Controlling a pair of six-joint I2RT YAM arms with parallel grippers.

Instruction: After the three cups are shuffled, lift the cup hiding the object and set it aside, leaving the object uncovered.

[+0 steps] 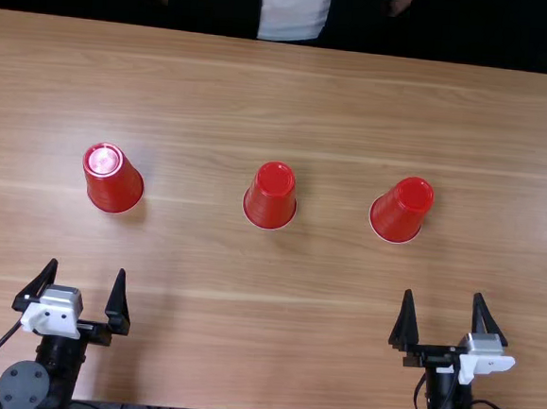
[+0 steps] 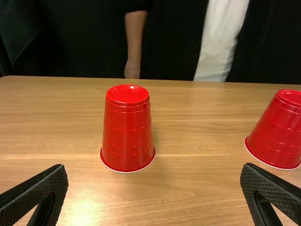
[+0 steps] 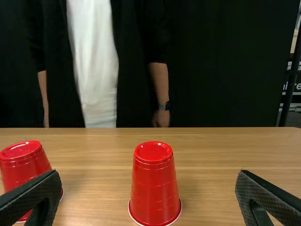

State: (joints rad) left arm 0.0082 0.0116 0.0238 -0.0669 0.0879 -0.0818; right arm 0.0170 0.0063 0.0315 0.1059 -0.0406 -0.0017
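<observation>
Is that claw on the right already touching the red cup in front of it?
Apart. In the top view a wide strip of bare table separates the open right gripper from the right red cup.

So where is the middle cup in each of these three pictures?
Top view: the middle cup sits between the left cup and the right cup.
Left wrist view: the middle cup is cut off, beside the left cup.
Right wrist view: the middle cup stands beside the right cup.
Shared landmark: the table's far edge.
</observation>
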